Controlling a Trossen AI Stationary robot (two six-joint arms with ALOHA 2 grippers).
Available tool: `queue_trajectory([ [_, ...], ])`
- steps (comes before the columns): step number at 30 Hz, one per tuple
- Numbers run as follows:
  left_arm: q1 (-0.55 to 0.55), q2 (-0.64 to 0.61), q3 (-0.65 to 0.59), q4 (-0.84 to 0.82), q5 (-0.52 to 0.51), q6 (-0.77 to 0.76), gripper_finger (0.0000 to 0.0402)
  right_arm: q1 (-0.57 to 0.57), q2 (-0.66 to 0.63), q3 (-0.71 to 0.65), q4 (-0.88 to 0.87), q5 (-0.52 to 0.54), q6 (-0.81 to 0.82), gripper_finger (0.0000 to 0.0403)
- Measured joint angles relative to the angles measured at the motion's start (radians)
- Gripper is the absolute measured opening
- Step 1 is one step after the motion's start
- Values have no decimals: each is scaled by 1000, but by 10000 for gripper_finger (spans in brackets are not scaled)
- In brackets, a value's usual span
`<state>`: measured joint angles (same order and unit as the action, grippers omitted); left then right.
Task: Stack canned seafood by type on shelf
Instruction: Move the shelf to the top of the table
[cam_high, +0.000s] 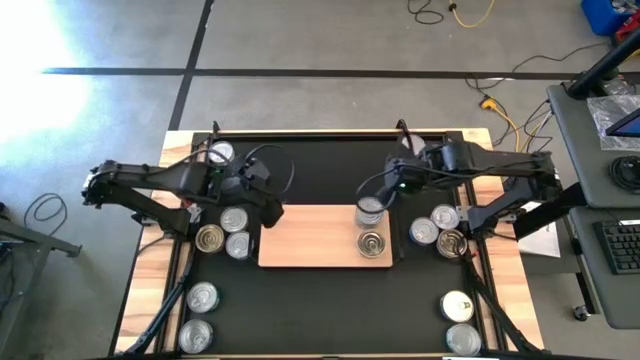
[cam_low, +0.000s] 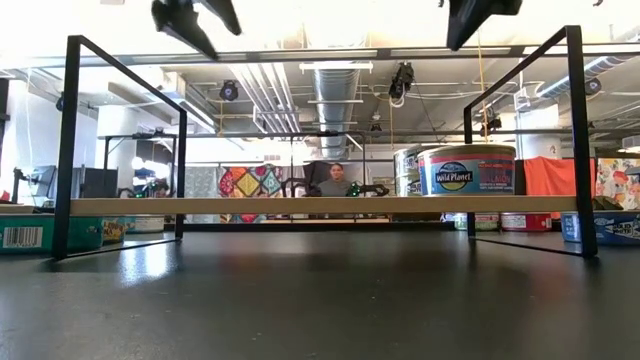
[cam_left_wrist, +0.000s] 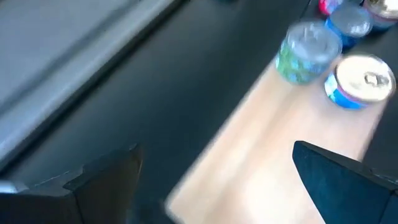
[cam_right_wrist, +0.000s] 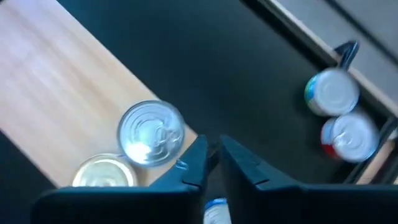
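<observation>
The shelf (cam_high: 310, 238), a light-wood board, stands raised above the black mat on black wire legs in the middle of the table. Two cans of seafood stand on its right end, a silver-topped one (cam_high: 369, 210) and another one (cam_high: 373, 243) nearer the table's front edge; the low view shows a blue-labelled can (cam_low: 465, 170) on the board. My left gripper (cam_left_wrist: 217, 186) hangs open above the shelf's left end (cam_high: 268, 210), with nothing between its fingers. My right gripper (cam_right_wrist: 214, 155) hangs above the mat just beyond the shelf's right end, its fingers nearly together and holding nothing.
Loose cans stand on the mat to the left of the shelf (cam_high: 233, 219) and to its right (cam_high: 445, 216). More stand near the front corners (cam_high: 202, 296) (cam_high: 457, 306) and one at the far left (cam_high: 221, 153). The shelf's middle is bare wood.
</observation>
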<state>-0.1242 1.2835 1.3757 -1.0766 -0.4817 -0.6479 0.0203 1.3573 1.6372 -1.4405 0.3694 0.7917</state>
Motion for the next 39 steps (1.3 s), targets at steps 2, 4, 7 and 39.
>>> queue_trajectory([
  [2, 0, 0, 46, -99, 64, -112, 398, 0, -26, -24, -1, -26, 67, 76],
  [4, -3, -1, 83, -182, 113, -197, 398, 0, -43, -44, -6, -36, 159, 109],
  [7, -10, -4, 122, -269, 150, -265, 398, -1, -50, -56, -20, -60, 246, 157],
  [39, -229, -873, -603, 324, 406, -547, 398, 10, -560, -695, 519, -319, 403, 320],
])
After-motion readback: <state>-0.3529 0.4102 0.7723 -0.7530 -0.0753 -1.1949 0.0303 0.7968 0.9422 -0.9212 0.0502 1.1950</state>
